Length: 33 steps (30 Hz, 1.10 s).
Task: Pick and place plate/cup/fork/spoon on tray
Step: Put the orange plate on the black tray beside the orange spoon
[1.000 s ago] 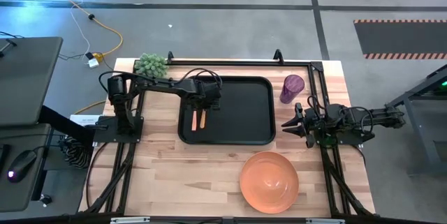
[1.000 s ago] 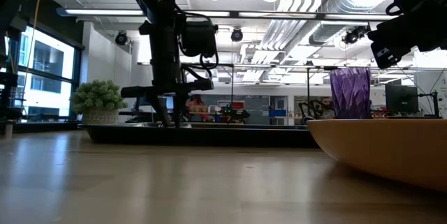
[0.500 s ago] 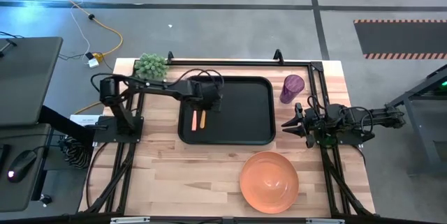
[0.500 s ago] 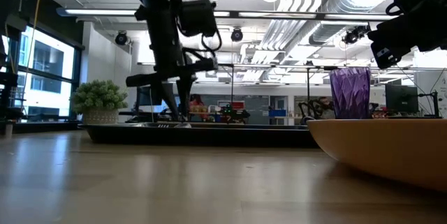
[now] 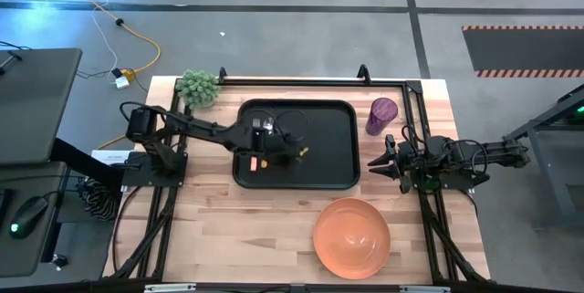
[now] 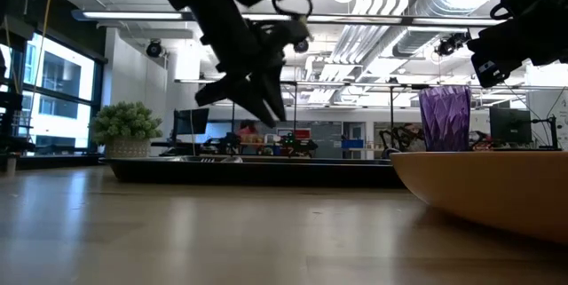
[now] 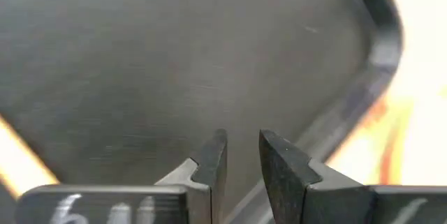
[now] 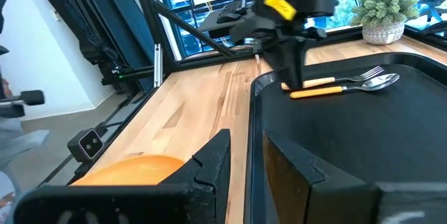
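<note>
The black tray (image 5: 330,147) lies at the far middle of the table. The fork (image 8: 353,77) and the spoon (image 8: 349,87) lie side by side on its left part and show as orange handles in the high view (image 5: 254,161). My left gripper (image 5: 301,152) hangs tilted above the tray's middle (image 6: 272,114), fingers slightly open and empty (image 7: 242,147). The purple cup (image 5: 381,115) stands on the table right of the tray. The orange plate (image 5: 351,236) rests on the table near the front edge. My right gripper (image 5: 372,163) waits slightly open right of the tray (image 8: 241,154).
A small potted plant (image 5: 198,86) stands at the table's far left corner. A black frame rail (image 5: 310,82) runs along the far edge. Bare wood lies between the tray and the plate.
My left gripper has risen from the fork and spoon at the tray's left part. It has moved toward the table's right edge over the tray's middle and has tipped to a slant. The fork and spoon stay lying in the tray.
</note>
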### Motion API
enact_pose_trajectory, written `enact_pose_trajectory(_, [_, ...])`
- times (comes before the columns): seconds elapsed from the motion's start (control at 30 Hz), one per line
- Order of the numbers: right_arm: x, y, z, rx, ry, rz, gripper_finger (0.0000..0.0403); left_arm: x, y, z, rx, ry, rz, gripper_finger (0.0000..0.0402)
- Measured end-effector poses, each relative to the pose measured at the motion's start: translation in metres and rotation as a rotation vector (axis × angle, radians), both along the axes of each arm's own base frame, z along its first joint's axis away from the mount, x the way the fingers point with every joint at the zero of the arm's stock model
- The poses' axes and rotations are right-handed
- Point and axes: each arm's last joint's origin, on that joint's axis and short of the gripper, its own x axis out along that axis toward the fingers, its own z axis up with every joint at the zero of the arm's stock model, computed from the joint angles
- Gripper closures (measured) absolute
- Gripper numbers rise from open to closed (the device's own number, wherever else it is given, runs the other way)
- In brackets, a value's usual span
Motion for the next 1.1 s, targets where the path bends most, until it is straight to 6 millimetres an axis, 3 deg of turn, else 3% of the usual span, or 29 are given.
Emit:
enact_pose_trajectory(0.6, [0.000, 0.000, 0.000, 0.000, 0.000, 0.000, 0.0324, -0.001, -0.066, 0.003, 0.060, -0.042, -0.286, 0.0326])
enact_pose_trajectory(1.1, [0.000, 0.000, 0.000, 0.000, 0.000, 0.000, 0.0324, -0.004, -0.079, 0.002, 0.038, -0.040, -0.408, 0.0326])
